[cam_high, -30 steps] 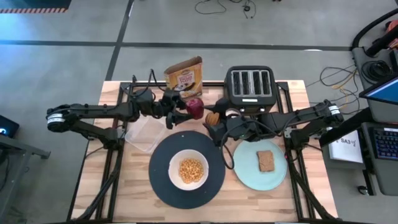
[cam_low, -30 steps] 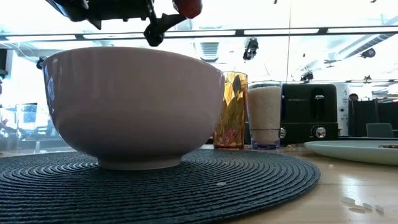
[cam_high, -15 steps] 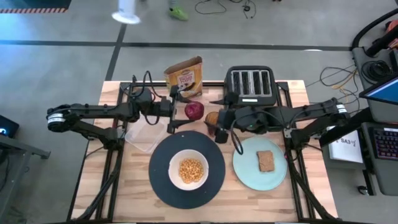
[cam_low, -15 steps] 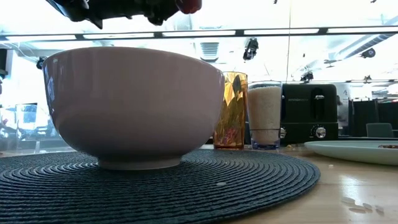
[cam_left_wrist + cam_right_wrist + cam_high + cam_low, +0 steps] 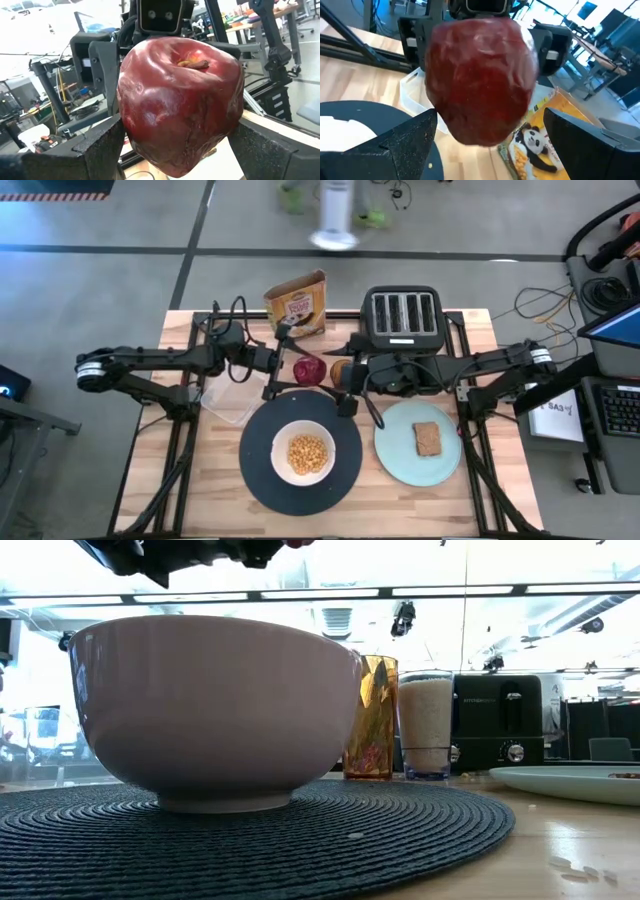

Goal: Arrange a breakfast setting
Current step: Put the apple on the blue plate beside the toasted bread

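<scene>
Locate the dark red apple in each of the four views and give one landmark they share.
High view: apple between both grippers, behind the black plate.
Low view: only a red sliver at the top edge.
Left wrist view: apple fills the centre.
Right wrist view: apple, centre.
Shared landmark: left gripper, also.

Two robot arms are reaching in over the table [image 5: 200,500], one from the left and one from the right, and two grippers, the left gripper [image 5: 282,366] and the right gripper [image 5: 343,386], are meeting at one apple [image 5: 309,368]. Two plates are sitting on the near side, one black plate [image 5: 258,477] and one green plate [image 5: 400,460], along with one bowl [image 5: 302,453] and one toast slice [image 5: 427,437]. At the far side, one cereal box [image 5: 297,302] and one toaster [image 5: 402,314] are standing, two glasses, an amber glass [image 5: 371,717] and a clear glass [image 5: 426,726], are standing near them, and one clear tub [image 5: 232,396] is lying at the left.
</scene>
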You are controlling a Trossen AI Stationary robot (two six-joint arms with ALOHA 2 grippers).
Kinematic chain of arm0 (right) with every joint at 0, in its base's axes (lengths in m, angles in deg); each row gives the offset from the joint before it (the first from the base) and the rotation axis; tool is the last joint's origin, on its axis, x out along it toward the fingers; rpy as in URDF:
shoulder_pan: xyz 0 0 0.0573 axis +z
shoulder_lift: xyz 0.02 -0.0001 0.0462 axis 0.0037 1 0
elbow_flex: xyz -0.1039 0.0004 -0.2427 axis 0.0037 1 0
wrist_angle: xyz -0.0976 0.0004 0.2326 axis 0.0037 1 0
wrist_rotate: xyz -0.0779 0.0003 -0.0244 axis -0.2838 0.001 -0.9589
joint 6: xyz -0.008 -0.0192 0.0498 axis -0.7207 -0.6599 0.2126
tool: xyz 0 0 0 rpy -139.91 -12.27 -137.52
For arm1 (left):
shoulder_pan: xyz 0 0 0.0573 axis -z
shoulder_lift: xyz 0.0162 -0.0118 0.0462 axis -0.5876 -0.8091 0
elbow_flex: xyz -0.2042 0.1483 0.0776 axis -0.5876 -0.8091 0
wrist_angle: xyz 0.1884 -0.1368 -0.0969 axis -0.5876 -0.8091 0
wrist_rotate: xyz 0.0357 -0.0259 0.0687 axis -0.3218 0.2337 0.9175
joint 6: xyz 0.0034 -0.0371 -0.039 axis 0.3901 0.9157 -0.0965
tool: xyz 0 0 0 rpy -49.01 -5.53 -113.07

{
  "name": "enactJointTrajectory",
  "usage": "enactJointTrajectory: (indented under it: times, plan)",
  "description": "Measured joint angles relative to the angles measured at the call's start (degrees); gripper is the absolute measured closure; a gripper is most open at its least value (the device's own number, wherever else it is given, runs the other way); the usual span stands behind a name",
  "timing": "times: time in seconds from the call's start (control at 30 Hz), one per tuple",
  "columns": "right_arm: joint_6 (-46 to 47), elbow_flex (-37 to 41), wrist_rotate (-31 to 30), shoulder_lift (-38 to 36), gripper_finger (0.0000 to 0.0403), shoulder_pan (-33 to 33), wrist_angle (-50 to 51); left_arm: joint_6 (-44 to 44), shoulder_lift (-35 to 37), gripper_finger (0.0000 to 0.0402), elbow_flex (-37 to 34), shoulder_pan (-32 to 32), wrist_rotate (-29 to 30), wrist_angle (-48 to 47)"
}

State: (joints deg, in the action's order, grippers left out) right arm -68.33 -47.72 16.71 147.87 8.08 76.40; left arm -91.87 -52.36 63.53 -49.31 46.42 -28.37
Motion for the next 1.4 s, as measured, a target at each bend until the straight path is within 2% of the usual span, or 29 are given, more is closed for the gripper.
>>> enactJointTrajectory:
  times: [0.23,0.5,0.77,1.4]
  plan:
    - [0.05,-0.44,8.19,0.52,0.0049,-2.43,-1.67,0.26,-1.39,0.0092,-0.03,0.00,1.07,1.25]
    - [-0.89,-0.44,10.86,0.45,0.0052,-4.47,-1.21,1.30,-3.01,0.0092,-0.04,-0.09,1.30,3.78]
    - [-0.46,-0.36,12.31,0.49,0.0072,-5.60,-1.65,2.70,-3.02,0.0092,-0.09,-0.09,1.36,5.19]
    - [-0.41,-0.22,12.58,0.72,0.0075,-5.73,-1.56,4.58,-3.02,0.0066,-0.13,0.04,3.56,5.25]
